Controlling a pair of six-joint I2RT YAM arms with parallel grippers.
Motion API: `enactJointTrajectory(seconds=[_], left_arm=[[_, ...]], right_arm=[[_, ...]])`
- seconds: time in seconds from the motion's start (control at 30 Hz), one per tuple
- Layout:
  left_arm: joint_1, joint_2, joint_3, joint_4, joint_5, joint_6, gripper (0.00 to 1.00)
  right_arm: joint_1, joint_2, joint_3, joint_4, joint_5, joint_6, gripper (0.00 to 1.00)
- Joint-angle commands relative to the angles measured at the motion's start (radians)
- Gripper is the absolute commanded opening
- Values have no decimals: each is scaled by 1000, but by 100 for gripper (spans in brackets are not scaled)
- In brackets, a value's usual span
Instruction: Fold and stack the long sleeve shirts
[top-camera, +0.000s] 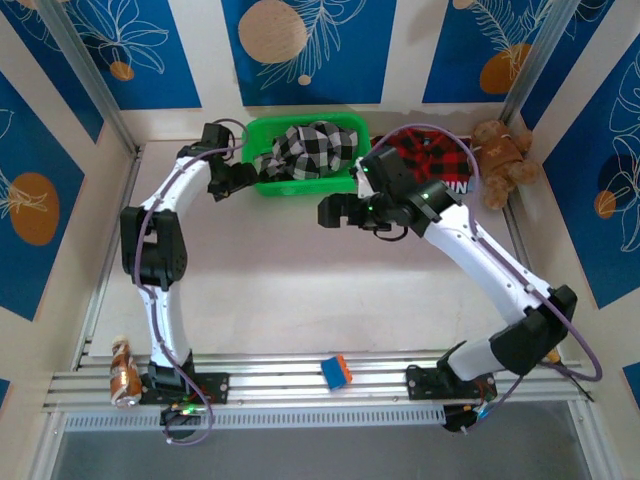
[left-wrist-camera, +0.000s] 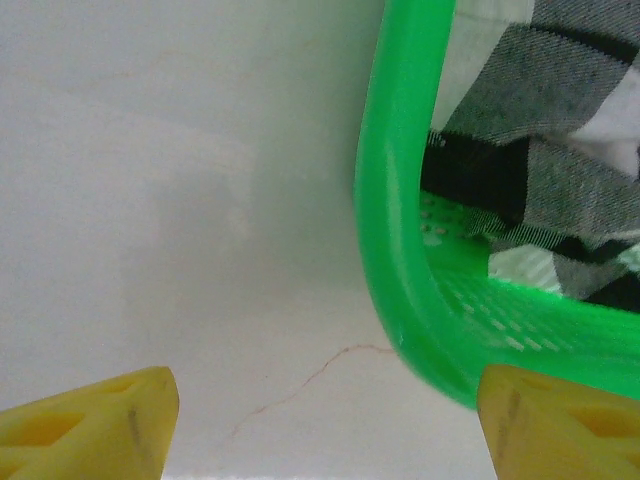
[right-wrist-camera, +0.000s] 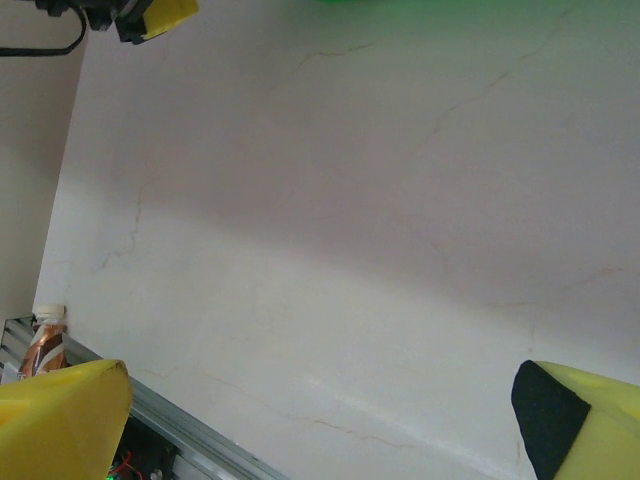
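Left gripper (left-wrist-camera: 325, 430) gapes near the basket rim (left-wrist-camera: 395, 200).

Pale worktop, three things along its far edge.
The worktop (top-camera: 300, 290) is a whitish, matte slab crossed by fine hairline cracks. A green basket (top-camera: 300, 187) stands at the far edge, left of centre. To its right lies the red-and-black plaid shirt (top-camera: 432, 158), folded. A brown teddy bear (top-camera: 503, 160) sits just beside the shirt, near the far right corner.
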Motion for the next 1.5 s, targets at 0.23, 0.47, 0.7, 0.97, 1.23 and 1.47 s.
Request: enactJointTrajectory(seconds=[0.23,0.47,0.7,0.97,1.23,1.47], left_arm=[[-5,103,73,26,-3,-128,48],[-8,21,-37,21,-58,-130,13],[-8,-196,-281,32,-88,-187,3],[-68,-577,-653,31,-104,-337,1],[-202,-941,-1005,35,-148,-607,0],[-254,-1237,-1162,-47,-272,-859,0]], right_arm=[[-26,115,173,-74,-7,-41,99],[-72,258,314,-81,86,-95,98],[-70,465,454,-93,98,-132,99],[-18,666,517,-23,116,-25,99],[128,938,666,-46,207,144,100],[166,953,663,-29,271,204,16]])
